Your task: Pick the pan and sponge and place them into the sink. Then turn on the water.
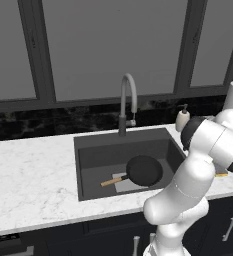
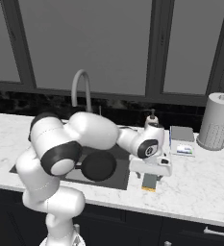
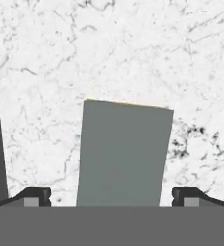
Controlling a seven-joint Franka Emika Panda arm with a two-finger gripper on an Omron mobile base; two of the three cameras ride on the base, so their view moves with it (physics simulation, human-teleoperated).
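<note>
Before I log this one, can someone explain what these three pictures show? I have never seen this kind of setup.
A white robot arm on a drivable base stands at a rendered kitchen counter. Two pictures come from cameras on the base, behind the arm to its left and right; the third looks along the gripper. The pan already lies in the sink. The sponge rests scrub side up on the marble right of the sink, between the open, empty jaws. The faucet shows no water. A soap bottle, scale and paper towel roll stand nearby.

We saw the pan (image 1: 144, 170) lying in the sink (image 1: 88, 150), its handle pointing left. The faucet (image 1: 127, 102) stood behind, a soap bottle (image 1: 182, 119) to its right.
</note>
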